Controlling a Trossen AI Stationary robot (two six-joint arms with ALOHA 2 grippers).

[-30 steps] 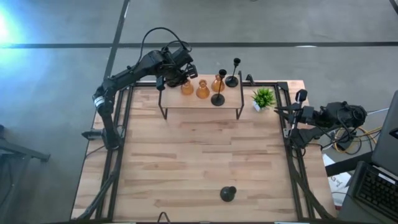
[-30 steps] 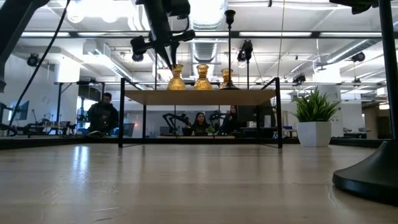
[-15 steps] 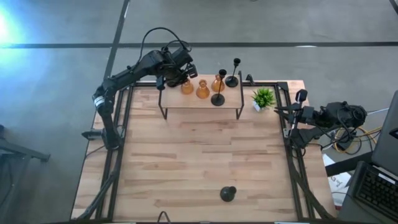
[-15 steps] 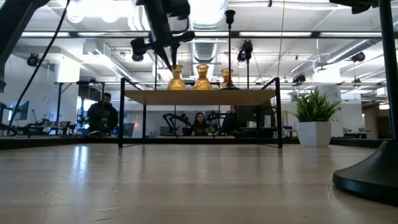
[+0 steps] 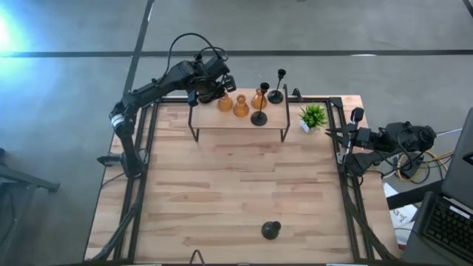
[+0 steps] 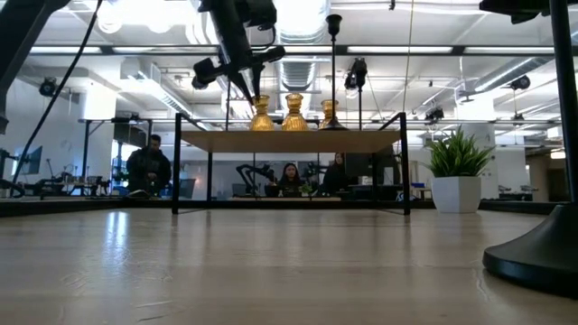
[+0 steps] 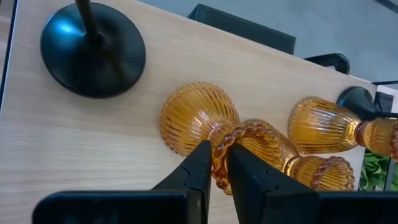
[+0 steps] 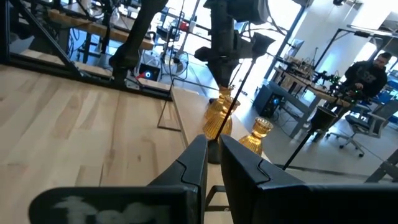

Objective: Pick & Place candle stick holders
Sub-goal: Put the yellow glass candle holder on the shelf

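Note:
Three amber candle stick holders stand in a row on a small wooden shelf (image 5: 222, 120) at the table's far side. Two black ones (image 5: 259, 117) (image 5: 276, 94) stand at their right. One more black holder (image 5: 271, 230) rests on its base near the table's front edge. My left gripper (image 7: 219, 167) reaches slanting down over the shelf's left end and is shut on the leftmost amber holder (image 5: 225, 102) (image 6: 262, 114). My right gripper (image 5: 356, 115) waits shut and level at the table's right edge, holding nothing. My left gripper has the amber holder's beaded top rim (image 7: 219, 149) between its two fingertips. The fingers (image 7: 200, 163) come from above, slanting down from the shelf's left. The holder's ribbed bulb base (image 7: 196, 118) stays on the shelf top, close beside the neighbouring amber holder (image 7: 267, 144).
A small green potted plant (image 5: 313, 116) stands on the table just right of the shelf. The shelf has thin black metal legs (image 6: 177, 162) with open room beneath. People sit at desks in the room beyond the table (image 6: 149, 167). The wide wooden table (image 5: 222, 192) lies before the shelf.
The leftmost amber holder has shifted a little along the shelf toward its amber neighbour, with my left gripper's fingers still on its top. My right arm has kept still.

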